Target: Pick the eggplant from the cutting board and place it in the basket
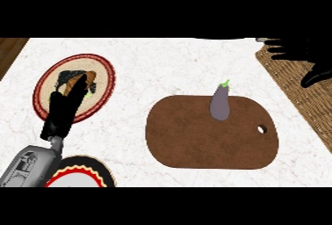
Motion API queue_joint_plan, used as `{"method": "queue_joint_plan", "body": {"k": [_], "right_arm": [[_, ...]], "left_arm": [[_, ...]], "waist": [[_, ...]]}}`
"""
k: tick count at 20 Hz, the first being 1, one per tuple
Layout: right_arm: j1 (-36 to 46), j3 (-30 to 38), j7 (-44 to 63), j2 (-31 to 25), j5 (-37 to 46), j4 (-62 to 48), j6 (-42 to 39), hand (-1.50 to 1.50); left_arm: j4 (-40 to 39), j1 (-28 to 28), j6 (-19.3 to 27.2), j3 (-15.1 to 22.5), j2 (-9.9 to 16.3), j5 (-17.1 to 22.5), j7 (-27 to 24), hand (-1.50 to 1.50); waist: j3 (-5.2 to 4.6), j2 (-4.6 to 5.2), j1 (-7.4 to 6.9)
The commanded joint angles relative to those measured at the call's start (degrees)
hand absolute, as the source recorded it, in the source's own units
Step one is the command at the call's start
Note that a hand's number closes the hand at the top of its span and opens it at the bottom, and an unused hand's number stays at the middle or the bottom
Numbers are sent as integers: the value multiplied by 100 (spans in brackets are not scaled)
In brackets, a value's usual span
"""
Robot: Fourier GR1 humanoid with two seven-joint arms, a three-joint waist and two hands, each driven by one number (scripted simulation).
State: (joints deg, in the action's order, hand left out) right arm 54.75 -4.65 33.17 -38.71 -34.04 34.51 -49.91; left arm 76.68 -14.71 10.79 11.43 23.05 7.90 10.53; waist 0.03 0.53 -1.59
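Eggplant [220,104] is lying untouched on the cutting board [194,140], well below and left of the right hand [299,55], which is hovering with fingers spread over the wicker basket [292,94], so picking is pending, needing a reach down.

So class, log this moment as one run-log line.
purple eggplant: on brown wooden cutting board, untouched | woven basket: right edge | left hand: open, over red-rimmed plate | right hand: top right, over the basket

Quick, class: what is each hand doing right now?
Left hand: open, fingers straight, holding nothing.
Right hand: open at the upper right edge, holding nothing.
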Motion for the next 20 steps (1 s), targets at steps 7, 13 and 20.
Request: {"method": "queue_joint_plan", "body": {"k": [7,13,20], "right_arm": [[163,75,-632,211,1125,-568,259,-150],[-96,14,-977,736,1617,-423,816,-150],[-460,96,-1376,1041,1935,-502,709,-150]], "left_arm": [[-396,16,-293,-303,-184,-131,-222,0],[121,95,60,-127,-466,-553,151,0],[-237,95,-391,-621,-319,-427,-110,0]], "waist": [[-2,-18,73],[-1,-44,94],[-2,-30,105]]}}
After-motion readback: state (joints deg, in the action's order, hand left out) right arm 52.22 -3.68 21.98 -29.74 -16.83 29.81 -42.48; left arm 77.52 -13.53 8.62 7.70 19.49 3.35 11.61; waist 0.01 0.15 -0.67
